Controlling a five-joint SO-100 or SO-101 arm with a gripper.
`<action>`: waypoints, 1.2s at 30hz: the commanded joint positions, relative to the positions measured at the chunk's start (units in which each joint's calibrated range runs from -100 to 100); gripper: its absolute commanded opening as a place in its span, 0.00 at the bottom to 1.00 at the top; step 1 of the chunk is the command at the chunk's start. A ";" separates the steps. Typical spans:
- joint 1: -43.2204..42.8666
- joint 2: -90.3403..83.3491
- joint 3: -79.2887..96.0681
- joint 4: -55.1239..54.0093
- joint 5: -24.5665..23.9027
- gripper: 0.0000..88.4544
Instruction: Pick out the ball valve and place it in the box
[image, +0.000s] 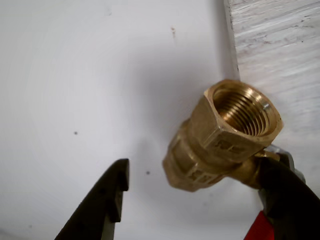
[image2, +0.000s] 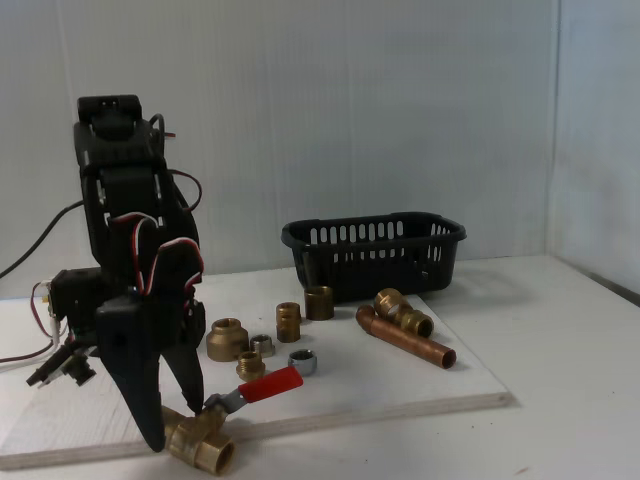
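Gripper (image2: 178, 425) at lower left of the fixed view, fingers part open astride the ball valve (image2: 215, 428) (nothing clamped): close squarely on brass body before lifting to box (image2: 375, 252).

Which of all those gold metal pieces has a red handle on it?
The ball valve at the front, right at the robot's hand. It alone carries a red lever; the small brass fittings behind it are plain.

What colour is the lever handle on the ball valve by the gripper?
Red. The handle on the brass ball valve shows best in the fixed view.
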 joint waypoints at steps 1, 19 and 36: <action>-0.58 -3.37 3.30 -0.13 0.18 0.31; -0.51 -2.44 4.74 -3.57 0.18 0.31; 0.08 0.87 4.74 -5.64 0.18 0.31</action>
